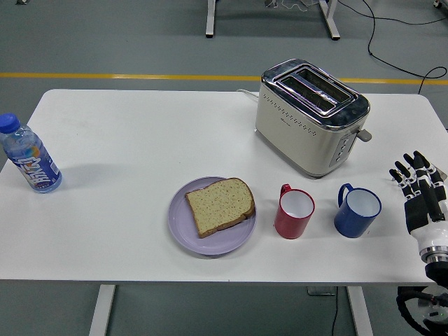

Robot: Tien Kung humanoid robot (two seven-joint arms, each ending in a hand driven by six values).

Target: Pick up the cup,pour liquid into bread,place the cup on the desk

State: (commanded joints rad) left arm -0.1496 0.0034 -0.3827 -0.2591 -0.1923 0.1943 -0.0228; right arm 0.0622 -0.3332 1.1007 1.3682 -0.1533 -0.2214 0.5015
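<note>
A: What is seen nearest the front edge of the white worktop (126, 140)?

B: A lilac plate (212, 215) is set there, and a slice of bread (220, 205) is laid flat on it. Just to the right of the plate a red cup (294, 212) is stood upright, its handle turned mostly to the back. A blue cup (358, 210) is placed beside the red one, also upright, with its handle to the left. The two cups are kept apart by a small gap.

A: And the robot?

B: Only the right hand (421, 199) is shown, at the lower right, over the worktop's right edge. It is raised with the fingers (409, 170) pointed up and away, held fairly straight and close together. Nothing is held in them. The hand is set to the right of the blue cup and clear of it, with bare worktop between.

A: Which cup is closer to the hand?

B: The blue one. The red one is found between the blue cup and the plate.

A: What is seen farther back?

B: A cream and chrome toaster (311, 115) is stood behind the two cups, turned at an angle, its two slots open to the top and a lever seen on its right end. Far to the left, near the worktop's left edge, a plastic bottle (28, 155) with a blue cap and blue label is stood, well apart from everything else. Beyond the worktop a grey floor is crossed by a yellow line (126, 75).
</note>
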